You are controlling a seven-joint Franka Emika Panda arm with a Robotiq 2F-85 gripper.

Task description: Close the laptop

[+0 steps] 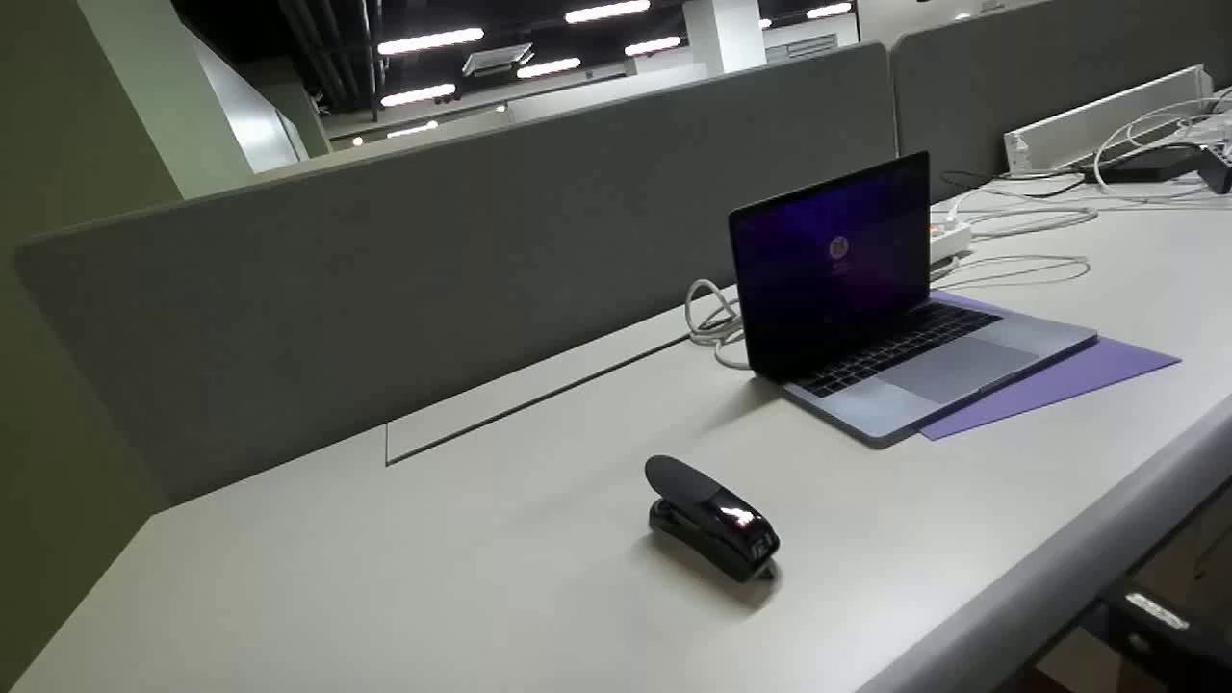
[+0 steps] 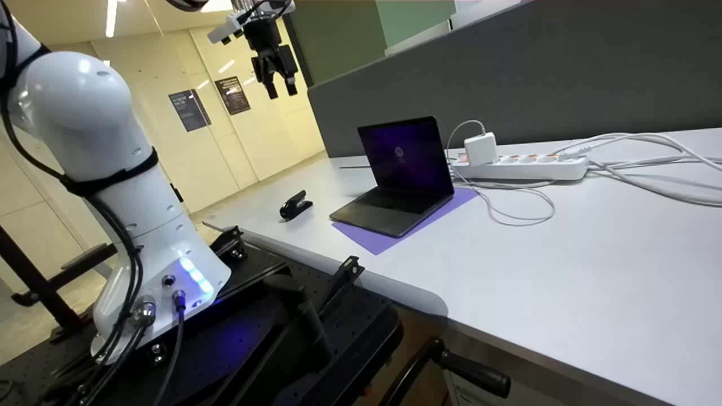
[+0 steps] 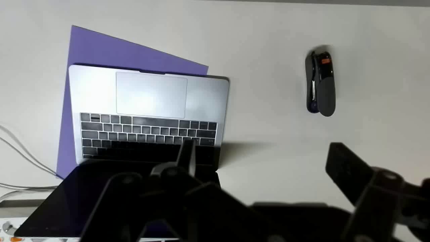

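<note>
Wrist view: can see black jointed two-finger gripper (image 3: pixel 262 148) at bottom, w/ fingers spread wide, clasping nothing; shows pale flat tabletop (image 3: pixel 268 101) b/w tips. Can see thin grey laptop (image 3: pixel 144 129) w/ black keys, lid up, mostly to view's L of tips; loses keyboard's corner behind L finger. Also shows flat purple sheet (image 3: pixel 134 47) partly under laptop, L of & beyond tips, plus small glossy black stapler (image 3: pixel 320 84) beyond R tip, well apart.

In an exterior view: has gripper hanging near top, tips down w/ gap b/w. Shows white rounded robot arm (image 2: pixel 141 208) to fingers' L; laptop lower & R, well apart; stapler approx. straight below; long white power strip (image 2: pixel 524 167) lower & farther R.

In an exterior view: shows raised lid w/ purple-glowing screen (image 1: pixel 833 279) & small round icon.
</note>
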